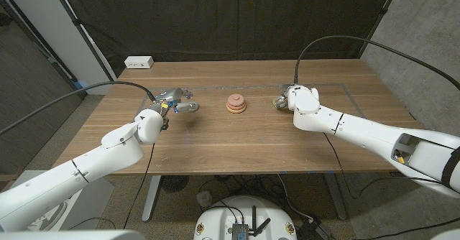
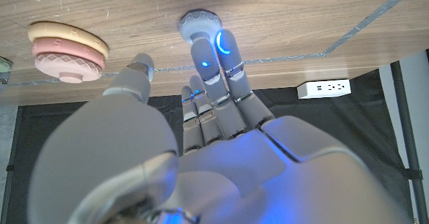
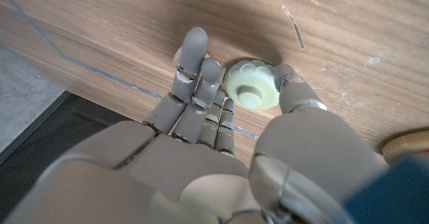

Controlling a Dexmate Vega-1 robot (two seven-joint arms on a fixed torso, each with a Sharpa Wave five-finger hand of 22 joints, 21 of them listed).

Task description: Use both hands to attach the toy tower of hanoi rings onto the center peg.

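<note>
The tower (image 1: 236, 104) stands at the table's middle with a pink ring on a yellowish one; it also shows as the ring stack (image 2: 67, 49) in the left wrist view. A grey-blue ring (image 1: 190, 107) lies on the wood to the stack's left. My left hand (image 1: 171, 100) reaches over it, and the fingertips (image 2: 221, 46) hover above the grey-blue ring (image 2: 196, 23) with the thumb held apart. To the stack's right, my right hand (image 1: 289, 99) has a pale green scalloped ring (image 3: 251, 88) between its open thumb and fingers (image 3: 201, 70) at the table surface; the same green ring (image 1: 277, 102) peeks out beside the hand.
A white power strip (image 1: 139, 62) lies at the table's back left corner, seen too as the power strip (image 2: 325, 88) in the left wrist view. A thin line (image 1: 352, 93) is marked on the wood near the right side. Black curtains hang behind the table.
</note>
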